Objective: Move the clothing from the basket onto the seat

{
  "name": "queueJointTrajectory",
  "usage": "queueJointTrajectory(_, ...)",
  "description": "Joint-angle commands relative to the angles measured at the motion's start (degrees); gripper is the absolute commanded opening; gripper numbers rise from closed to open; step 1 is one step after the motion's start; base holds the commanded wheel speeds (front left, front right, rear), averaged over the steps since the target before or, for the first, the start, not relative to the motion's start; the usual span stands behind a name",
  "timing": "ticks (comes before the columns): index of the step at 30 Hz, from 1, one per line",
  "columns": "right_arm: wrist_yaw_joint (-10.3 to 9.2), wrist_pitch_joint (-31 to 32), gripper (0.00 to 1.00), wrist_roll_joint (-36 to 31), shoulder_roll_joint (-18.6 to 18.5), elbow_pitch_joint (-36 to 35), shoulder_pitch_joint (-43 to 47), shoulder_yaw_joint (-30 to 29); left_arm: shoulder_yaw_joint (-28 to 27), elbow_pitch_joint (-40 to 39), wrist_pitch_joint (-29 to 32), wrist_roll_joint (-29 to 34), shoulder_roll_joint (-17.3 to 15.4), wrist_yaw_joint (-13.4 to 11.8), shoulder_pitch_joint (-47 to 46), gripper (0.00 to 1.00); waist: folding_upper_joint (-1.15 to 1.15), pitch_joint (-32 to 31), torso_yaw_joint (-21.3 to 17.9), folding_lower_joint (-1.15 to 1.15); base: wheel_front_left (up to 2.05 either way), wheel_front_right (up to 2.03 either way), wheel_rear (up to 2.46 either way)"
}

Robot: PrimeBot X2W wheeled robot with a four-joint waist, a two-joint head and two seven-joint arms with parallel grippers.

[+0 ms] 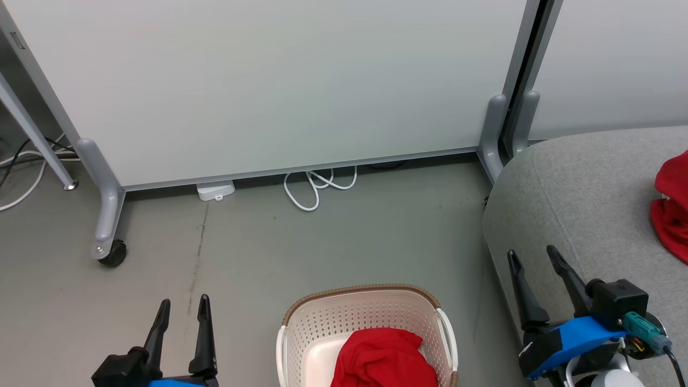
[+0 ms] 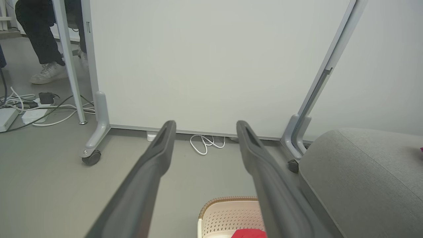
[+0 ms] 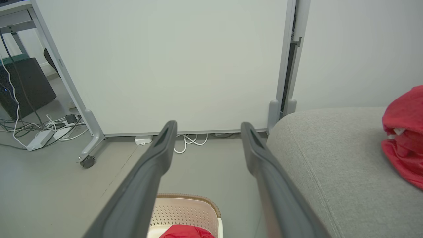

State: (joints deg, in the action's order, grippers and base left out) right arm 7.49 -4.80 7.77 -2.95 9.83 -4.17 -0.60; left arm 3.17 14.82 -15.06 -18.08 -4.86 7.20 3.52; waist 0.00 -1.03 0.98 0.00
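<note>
A plain red piece of clothing [image 1: 382, 359] lies crumpled in the cream basket [image 1: 322, 317] on the floor at the bottom centre of the head view. A second red garment with a bit of white trim [image 1: 671, 207] rests on the grey seat [image 1: 580, 204] at the right edge. My left gripper [image 1: 183, 306] stands open and empty over the floor, left of the basket. My right gripper [image 1: 532, 255] is open and empty above the seat's near left corner. The wrist views show the basket [image 2: 228, 215] [image 3: 185, 210] low between the open fingers, and the garment on the seat [image 3: 403, 135].
A white rolling partition [image 1: 279, 86] on grey castor feet [image 1: 110, 250] stands behind the basket, with white cables [image 1: 317, 185] under it. More cables and power strips [image 2: 29, 109] lie at the left. A person's legs and white shoe [image 2: 46, 71] are beyond the partition.
</note>
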Motion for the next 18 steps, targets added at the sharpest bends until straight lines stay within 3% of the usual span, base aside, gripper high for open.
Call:
queueJointTrajectory(1,0.01,-0.32,1.00,0.34,0.10,-0.07,0.46,0.15,0.44,0.12,-0.17,-0.04,-0.16,0.40,0.01,1.00,0.00,0.34,-0.25,0.00,0.00,0.00,0.00)
queueJointTrajectory(9,0.01,-0.40,1.00,0.30,0.09,-0.80,-1.20,0.81,1.32,-0.11,-0.17,-0.05,-0.20,0.40,-0.94,1.00,0.00,3.41,-1.88,0.00,0.00,0.00,0.00)
queueJointTrajectory(18,0.01,-0.26,1.00,-2.43,0.07,-3.28,-7.68,1.34,4.52,0.54,-0.17,0.14,-0.39,0.41,-8.26,1.00,0.00,15.91,-4.60,0.00,0.00,0.00,0.00)
